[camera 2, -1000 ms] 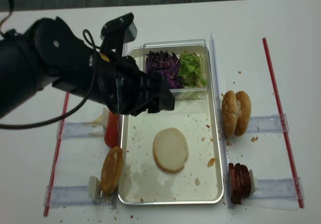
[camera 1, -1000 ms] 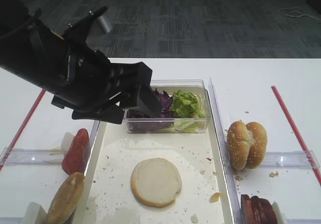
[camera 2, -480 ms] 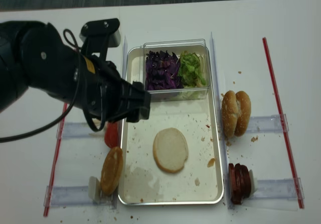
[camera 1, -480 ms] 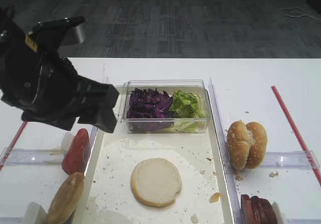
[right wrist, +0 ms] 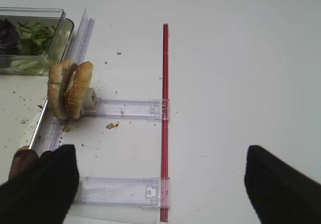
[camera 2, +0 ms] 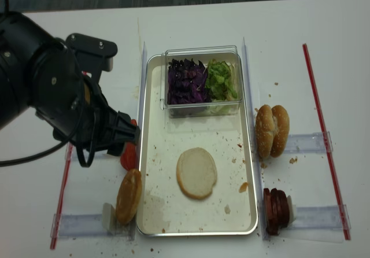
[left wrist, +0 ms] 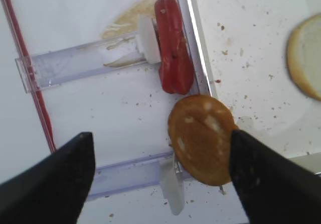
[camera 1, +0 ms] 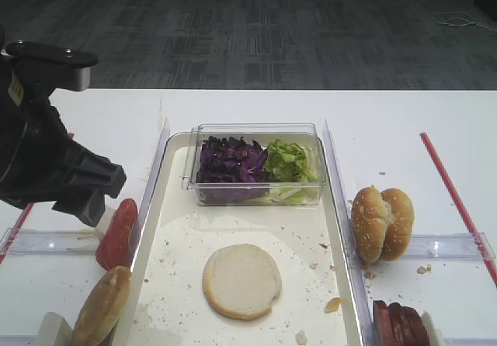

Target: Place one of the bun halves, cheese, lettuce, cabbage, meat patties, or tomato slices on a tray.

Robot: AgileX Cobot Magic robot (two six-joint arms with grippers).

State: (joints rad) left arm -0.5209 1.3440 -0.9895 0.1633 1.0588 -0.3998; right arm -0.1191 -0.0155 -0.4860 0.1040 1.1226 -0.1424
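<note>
- The left gripper (left wrist: 158,176) hangs above the left side of the tabletop (camera 1: 404,121), over the holders beside the tray (camera 1: 311,230); its dark fingers (left wrist: 55,181) stand spread wide with nothing between them
- Seen from the left wrist, the tomato slices (left wrist: 173,50) lie between and beyond those fingers, standing on edge in a clear plastic holder (left wrist: 75,66) just outside the tray's left rim
- Next to them, nearer the tabletop's front edge, a brown-domed bun half (left wrist: 203,138) leans on edge against the tray's left rim, in a second clear holder (left wrist: 130,176)
- The plain bun half (camera 1: 241,281) lies flat, cut face up, on the floor of the tray, toward the front and near the middle, with crumbs scattered round it
- A small clear plastic box (camera 1: 256,164) sits at the far end of the tray; the purple cabbage (camera 1: 229,160) fills its left part and the green lettuce (camera 1: 289,161) its right part, the two touching
- A sesame-seeded bun pair (camera 1: 381,223) stands on edge just beyond the tray's right rim, in a clear holder (right wrist: 128,108)
- The meat patties (camera 2: 276,210) stand stacked on edge near the tray's front right corner, outside the rim
- The right gripper (right wrist: 160,184) is over the right side of the tabletop, beside a red strip (right wrist: 164,118); its two dark fingers (right wrist: 281,189) are set well apart and hold nothing
- A second red strip (left wrist: 27,78) runs along the left side of the tabletop
</note>
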